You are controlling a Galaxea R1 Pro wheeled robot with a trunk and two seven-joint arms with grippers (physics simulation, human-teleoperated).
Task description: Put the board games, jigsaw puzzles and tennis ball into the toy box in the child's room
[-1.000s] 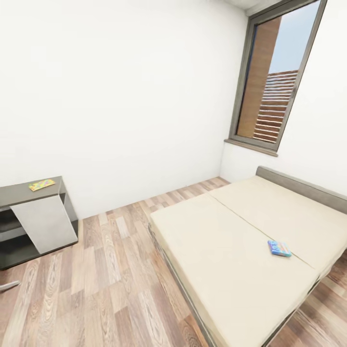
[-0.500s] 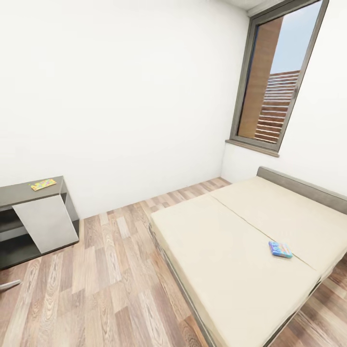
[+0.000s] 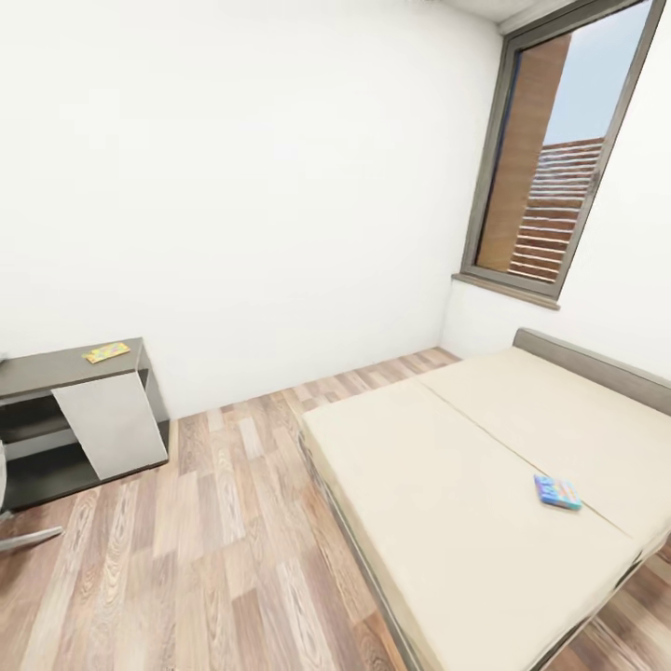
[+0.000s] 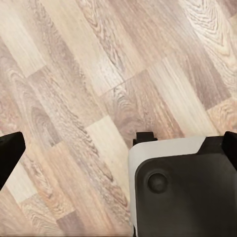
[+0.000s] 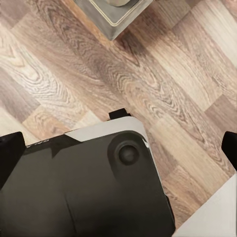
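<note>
Nearest, both wrist views show each end effector, left (image 4: 118,143) and right (image 5: 118,143), spread wide and empty above the wood floor (image 3: 214,559). Farther right, a blue board game (image 3: 557,491) lies flat on the bed (image 3: 447,522), probably nearer the right arm. Far left, a jigsaw puzzle (image 3: 106,352) rests on the dark counter (image 3: 47,371).

Count: one blue flat board game box (image 3: 557,492) on one cream-beige bed (image 3: 466,503); one yellow-patterned flat piece (image 3: 106,352) on one dark shelf unit (image 3: 56,368); one window (image 3: 559,158).
</note>
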